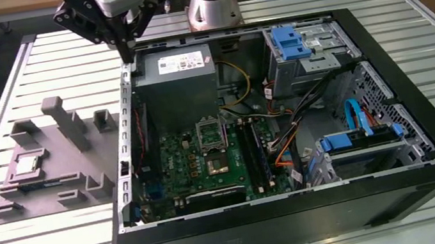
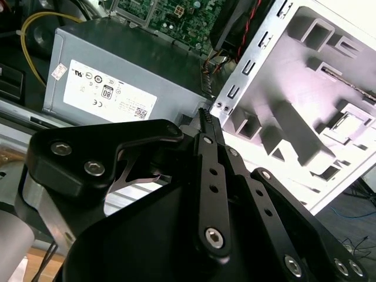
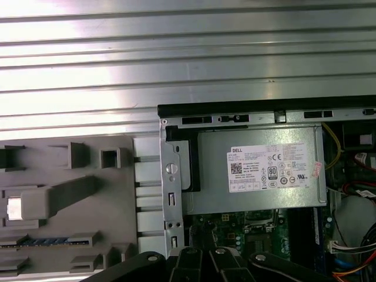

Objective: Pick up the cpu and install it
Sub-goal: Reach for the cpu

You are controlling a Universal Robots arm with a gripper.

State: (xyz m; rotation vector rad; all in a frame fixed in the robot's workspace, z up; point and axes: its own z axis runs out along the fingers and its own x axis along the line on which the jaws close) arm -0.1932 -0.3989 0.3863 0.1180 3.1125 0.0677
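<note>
The cpu (image 1: 27, 164) is a small pale silvery square lying flat in a recess of the grey plastic tray (image 1: 63, 129) at the exterior view's left, beside the open computer case (image 1: 421, 98). In the first wrist view the cpu (image 3: 14, 208) shows as a bright square on the tray (image 3: 76, 191). My gripper (image 1: 129, 55) hangs above the case's far left corner, well away from the cpu. In the second wrist view its black fingers (image 2: 205, 126) meet at a point with nothing between them. A metal-framed socket (image 1: 210, 131) sits on the green motherboard (image 1: 181, 166).
A grey power supply (image 1: 177, 82) fills the case's far left part, just below my gripper. Cables, blue-tabbed drive cages (image 1: 301, 45) and a lower bay (image 1: 358, 140) crowd the case's right side. Everything rests on a slatted metal table (image 1: 36, 65).
</note>
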